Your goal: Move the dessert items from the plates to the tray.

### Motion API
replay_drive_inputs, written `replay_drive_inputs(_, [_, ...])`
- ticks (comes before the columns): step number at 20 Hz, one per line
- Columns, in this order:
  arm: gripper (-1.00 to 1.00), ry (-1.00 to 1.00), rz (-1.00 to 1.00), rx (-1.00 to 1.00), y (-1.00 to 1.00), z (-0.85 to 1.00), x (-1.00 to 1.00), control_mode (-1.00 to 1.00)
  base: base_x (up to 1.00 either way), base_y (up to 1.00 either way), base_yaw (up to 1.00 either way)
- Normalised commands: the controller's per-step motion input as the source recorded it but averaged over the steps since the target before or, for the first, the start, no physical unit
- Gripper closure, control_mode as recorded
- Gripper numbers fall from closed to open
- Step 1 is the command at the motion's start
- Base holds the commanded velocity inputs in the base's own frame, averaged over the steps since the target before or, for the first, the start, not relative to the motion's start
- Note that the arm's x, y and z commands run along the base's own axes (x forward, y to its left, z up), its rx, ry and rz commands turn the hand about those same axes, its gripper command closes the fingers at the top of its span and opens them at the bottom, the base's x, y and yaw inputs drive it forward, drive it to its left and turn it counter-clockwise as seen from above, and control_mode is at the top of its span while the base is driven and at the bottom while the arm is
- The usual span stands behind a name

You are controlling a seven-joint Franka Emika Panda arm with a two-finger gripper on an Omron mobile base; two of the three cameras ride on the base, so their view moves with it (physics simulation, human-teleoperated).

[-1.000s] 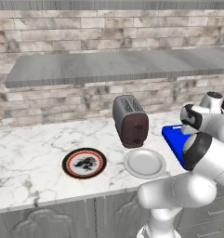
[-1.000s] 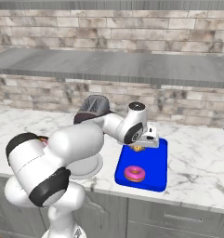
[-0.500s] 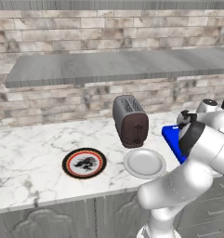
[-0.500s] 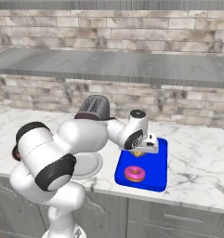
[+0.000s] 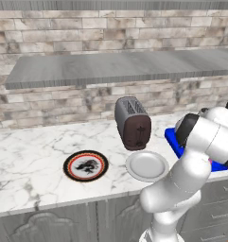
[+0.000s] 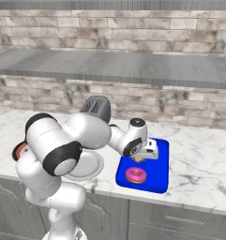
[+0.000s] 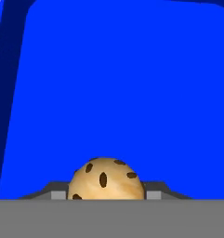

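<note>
Gripper (image 6: pixel 139 158): low over the tray, fingers pinching the pastry from both sides; in the hand view the finger tips (image 7: pixel 58 189) sit tight against the lump's flanks.

Pastry (image 7: pixel 106 179): small yellow-brown round lump with dark specks, held between the fingers just above the tray floor, toward the tray's middle.

Doughnut (image 6: pixel 135 175): pink-iced ring, lying flat on the tray near its front edge, apart from the gripper.

Tray (image 6: pixel 161 154): bright blue, rectangular, low rim, on the counter to the right of the toaster; partly behind the arm in the left base view (image 5: pixel 171 138).

Pale plate (image 5: pixel 147 165): round, grey-white, bare, in front of the toaster and just left of the tray.

Patterned plate (image 5: pixel 86 166): black rim, red ring, dark motif on white centre, bare, left of the pale plate and apart from it.

Toaster (image 5: pixel 132 122): brown with grey top, upright, behind the pale plate.

Counter (image 5: pixel 30 156): white marble, carrying all of the above.
</note>
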Motion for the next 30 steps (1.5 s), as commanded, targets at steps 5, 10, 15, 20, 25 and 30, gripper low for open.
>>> replay_drive_inputs(5, [-1.00,0.00,0.00,0.00,0.00,-0.24,0.16,-1.00,0.00,0.00,0.00])
replay_drive_inputs(10, [-1.00,0.00,0.00,0.00,0.00,-0.02,0.02,-1.00,0.00,0.00,0.00])
replay_drive_inputs(15, [-1.00,-0.01,0.00,0.00,-0.01,0.01,-0.02,-1.00,0.00,0.00,0.00])
replay_drive_inputs(20, [-1.00,-0.05,0.00,0.00,0.17,0.47,-0.19,-1.00,0.00,0.00,0.00])
replay_drive_inputs(25, [-1.00,-0.11,0.00,-0.04,0.53,0.44,-0.57,-1.00,0.00,0.00,0.00])
replay_drive_inputs(30, [-1.00,-0.02,-0.01,-0.09,0.97,0.45,-0.53,-1.00,0.00,0.00,0.00])
